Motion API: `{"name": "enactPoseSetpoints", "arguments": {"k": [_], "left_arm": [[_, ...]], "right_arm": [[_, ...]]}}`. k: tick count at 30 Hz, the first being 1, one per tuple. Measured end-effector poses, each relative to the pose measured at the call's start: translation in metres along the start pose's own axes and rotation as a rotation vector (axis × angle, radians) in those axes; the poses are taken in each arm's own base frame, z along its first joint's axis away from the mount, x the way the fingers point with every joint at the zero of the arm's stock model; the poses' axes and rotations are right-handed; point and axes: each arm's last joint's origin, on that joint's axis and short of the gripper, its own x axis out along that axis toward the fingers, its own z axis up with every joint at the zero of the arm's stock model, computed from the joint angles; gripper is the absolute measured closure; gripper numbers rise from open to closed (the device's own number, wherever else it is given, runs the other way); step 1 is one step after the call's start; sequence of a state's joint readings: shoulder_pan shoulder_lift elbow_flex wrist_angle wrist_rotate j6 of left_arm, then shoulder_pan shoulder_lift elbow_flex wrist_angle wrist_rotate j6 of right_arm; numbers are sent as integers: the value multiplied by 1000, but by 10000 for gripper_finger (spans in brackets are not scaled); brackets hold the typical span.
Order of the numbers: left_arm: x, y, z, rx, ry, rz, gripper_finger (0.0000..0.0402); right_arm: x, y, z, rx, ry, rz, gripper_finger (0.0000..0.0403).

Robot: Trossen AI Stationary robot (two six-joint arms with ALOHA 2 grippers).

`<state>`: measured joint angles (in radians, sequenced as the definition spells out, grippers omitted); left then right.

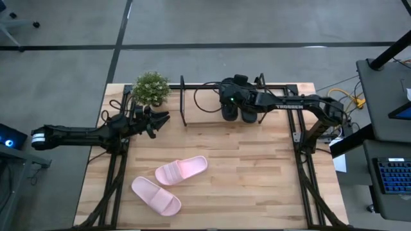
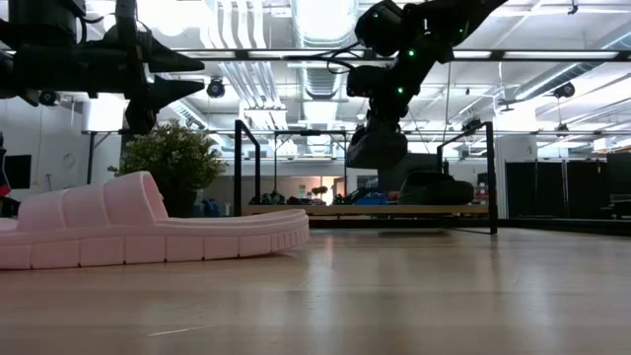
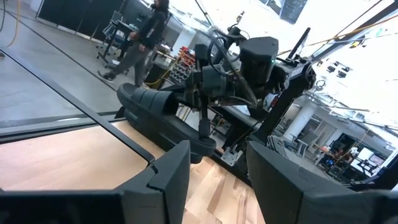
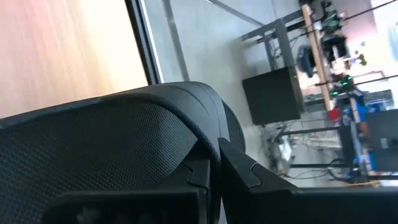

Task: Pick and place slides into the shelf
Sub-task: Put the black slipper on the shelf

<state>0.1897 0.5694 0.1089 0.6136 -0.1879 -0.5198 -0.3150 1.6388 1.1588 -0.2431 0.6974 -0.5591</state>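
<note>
Left pincer (image 1: 162,119) parked at frame left by the potted plant (image 1: 151,87), fingers part open and empty, clear of the working zone. Two pink slides (image 1: 182,171) lying loose on the bench (image 1: 257,186) at lower centre, not yet collected, one angled across the other's toe end. Further right, near top centre, shelf (image 1: 212,109) carrying one black slide (image 1: 249,114); right pincer (image 1: 229,102) clamped narrow on the heel rim of the second black slide (image 2: 377,146), hanging just above the board, presumably to set down beside its mate.
</note>
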Motion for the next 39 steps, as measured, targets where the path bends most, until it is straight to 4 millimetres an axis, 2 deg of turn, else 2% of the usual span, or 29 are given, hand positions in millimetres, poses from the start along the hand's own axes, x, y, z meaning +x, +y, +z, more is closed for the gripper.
{"name": "enactPoseSetpoints", "arguments": {"k": [7, 14, 39], "left_arm": [[0, 0, 0, 1, 3, 1, 258], [0, 0, 0, 1, 3, 2, 258], [0, 0, 0, 2, -2, 11, 258]], "right_arm": [[4, 0, -4, -3, -12, 27, 394], [12, 5, -16, 1, 25, 38, 394], [24, 19, -35, 4, -8, 7, 394]]}}
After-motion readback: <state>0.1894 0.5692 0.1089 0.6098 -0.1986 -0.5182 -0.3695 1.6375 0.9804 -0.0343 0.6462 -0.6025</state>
